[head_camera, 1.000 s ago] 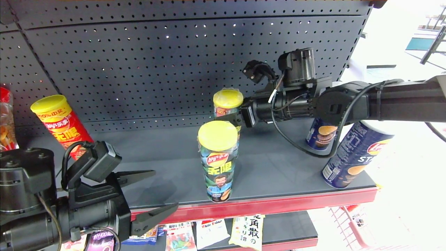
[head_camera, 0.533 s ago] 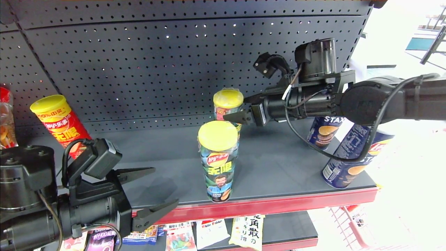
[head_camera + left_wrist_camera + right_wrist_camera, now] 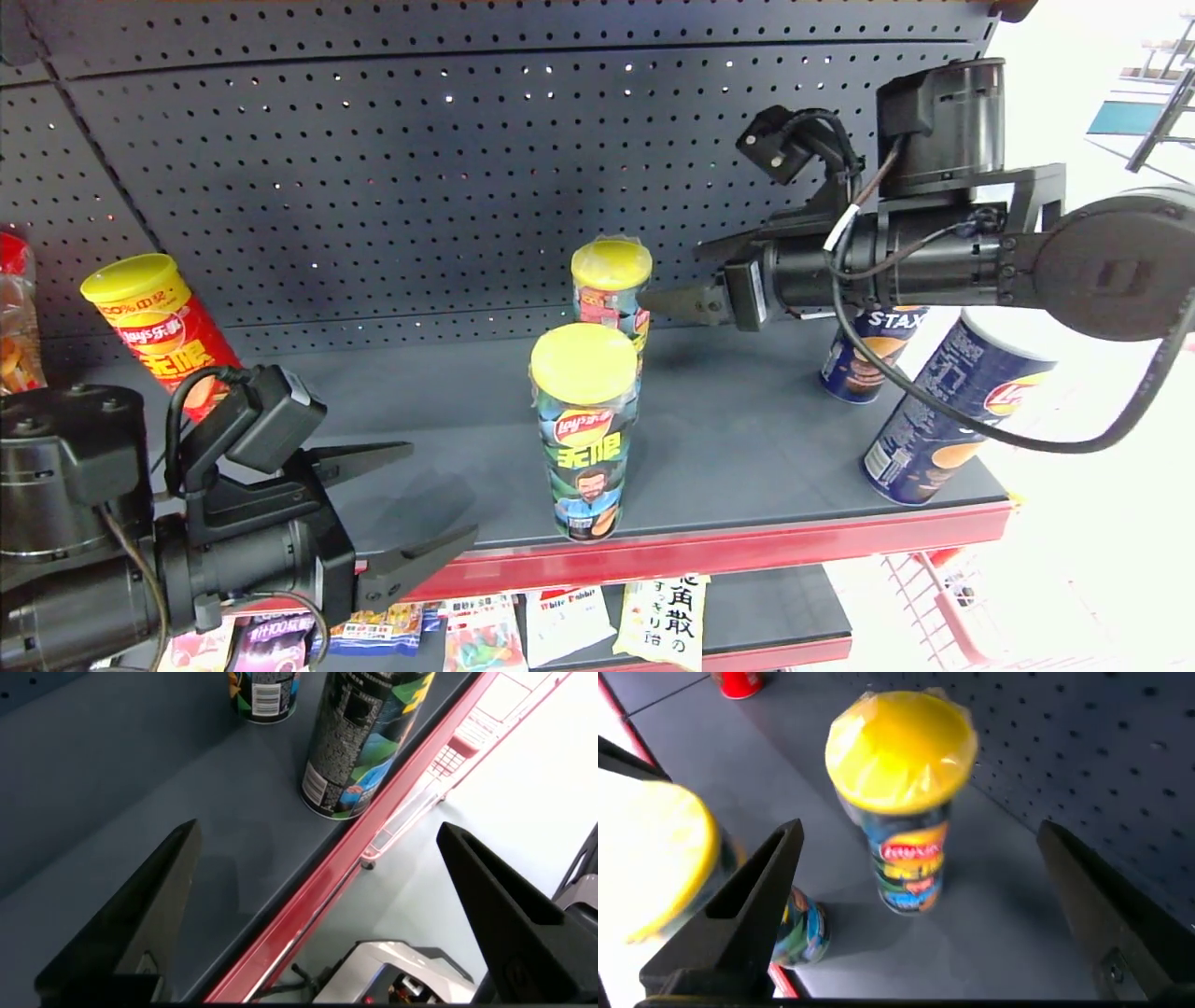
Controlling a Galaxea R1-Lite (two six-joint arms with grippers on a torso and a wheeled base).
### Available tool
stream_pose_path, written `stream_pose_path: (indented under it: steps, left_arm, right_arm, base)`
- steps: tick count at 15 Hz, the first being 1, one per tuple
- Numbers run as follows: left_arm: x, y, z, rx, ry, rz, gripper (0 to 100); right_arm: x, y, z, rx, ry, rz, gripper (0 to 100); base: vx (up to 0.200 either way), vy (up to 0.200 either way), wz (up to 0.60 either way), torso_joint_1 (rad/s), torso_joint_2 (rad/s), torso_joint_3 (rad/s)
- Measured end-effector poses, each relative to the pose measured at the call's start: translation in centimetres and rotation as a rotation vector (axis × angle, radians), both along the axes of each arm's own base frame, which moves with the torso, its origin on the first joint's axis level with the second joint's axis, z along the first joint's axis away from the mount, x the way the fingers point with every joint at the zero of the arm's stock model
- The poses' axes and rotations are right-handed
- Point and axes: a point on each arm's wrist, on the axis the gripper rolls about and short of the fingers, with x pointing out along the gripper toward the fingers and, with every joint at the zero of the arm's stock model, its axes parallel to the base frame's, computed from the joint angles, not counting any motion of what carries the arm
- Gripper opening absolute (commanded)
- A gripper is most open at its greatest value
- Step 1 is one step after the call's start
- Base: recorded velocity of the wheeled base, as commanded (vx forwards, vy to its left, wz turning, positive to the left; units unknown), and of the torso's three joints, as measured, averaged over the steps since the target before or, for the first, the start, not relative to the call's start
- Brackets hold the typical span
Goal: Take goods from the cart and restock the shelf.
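The goods were lidded snack cans on the dark grey shelf point(image 3: 728, 448), so what they held stayed hidden. The front can point(image 3: 583, 439) stood upright near the red front lip. It had a yellow lid and a green label with a red-and-yellow badge, yellow characters and a small drawn figure low down. The rear can point(image 3: 611, 280), with the same yellow lid under clear wrap, stood just behind it near the pegboard point(image 3: 373, 187). A red can point(image 3: 163, 327) with a yellow lid stood far to the left. Two blue cans stood at the right end, the near blue can point(image 3: 943, 420) by the lip and the far blue can point(image 3: 864, 359) behind it, both bearing pictures of crisps and pale lettering. The right gripper point(image 3: 672, 276) hung level above the shelf with its fingers spread wide and empty. It pointed at the rear can, its tips just to that can's right and not touching. The left gripper point(image 3: 441, 497) was also spread wide and empty, low at the front lip and well left of the front can. Flat printed packets point(image 3: 569, 621) lay on the shelf below. The red wire of the cart point(image 3: 934, 597) showed at the lower right.
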Motion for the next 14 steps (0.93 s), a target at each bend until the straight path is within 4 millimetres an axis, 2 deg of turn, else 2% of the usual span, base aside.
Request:
stream_pose_path:
  steps: [4,6,10,14]
  left_arm:
    - [0.2,-0.1,0.1,-0.001,-0.003,0.0,100]
    - [0.4,-0.2,0.1,0.0,-0.002,0.0,100]
    - [0.7,-0.3,-0.1,0.007,0.012,0.003,100]
    - [1.1,-0.4,-0.8,0.029,0.037,0.022,100]
  right_arm:
    - [-2.9,-2.0,0.7,0.002,-0.003,-0.009,100]
    - [-5.1,-3.3,0.9,0.003,-0.004,-0.008,100]
    - [-10.6,-6.3,0.5,0.004,-0.009,-0.002,100]
    - [-17.1,-10.5,-1.4,0.009,-0.033,-0.043,100]
  base:
    - [0.0,0.0,0.0,0.0,0.0,0.0]
    - [0.0,0.0,0.0,0.0,0.0,0.0]
    - [0.0,0.0,0.0,0.0,0.0,0.0]
    - [0.0,0.0,0.0,0.0,0.0,0.0]
